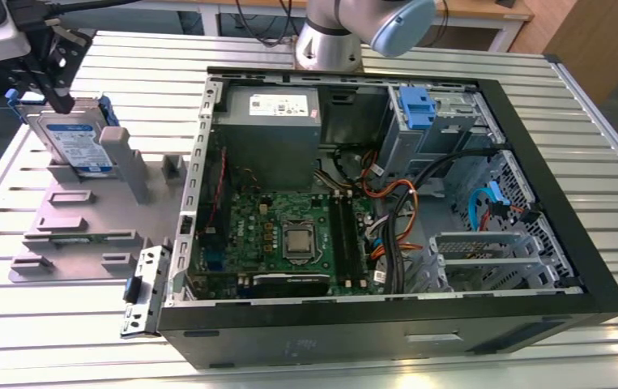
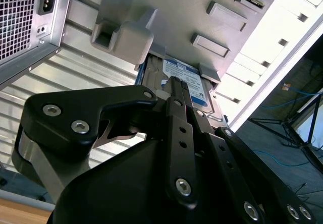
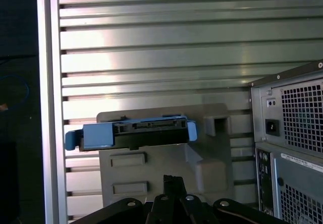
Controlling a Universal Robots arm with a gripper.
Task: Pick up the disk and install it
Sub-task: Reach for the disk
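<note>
The disk (image 1: 71, 142) stands on edge in a grey holder (image 1: 82, 219) at the exterior view's left, its white-and-blue label facing out and blue bracket at the sides. My gripper (image 1: 62, 104) hangs just above the disk's top edge, fingers shut with nothing between them. In the first wrist view the disk (image 3: 133, 133) shows edge-on beyond the closed gripper (image 3: 173, 178). In the second wrist view the gripper (image 2: 174, 80) overlaps the labelled disk (image 2: 194, 85).
An open computer case (image 1: 395, 324) lies to the holder's right, with a grey power-supply box (image 1: 270, 105), motherboard (image 1: 287, 235), cables and a drive bay with a blue latch (image 1: 417, 101). A metal bracket (image 1: 147, 292) lies by the case. All sits on a slatted metal table (image 1: 49, 340).
</note>
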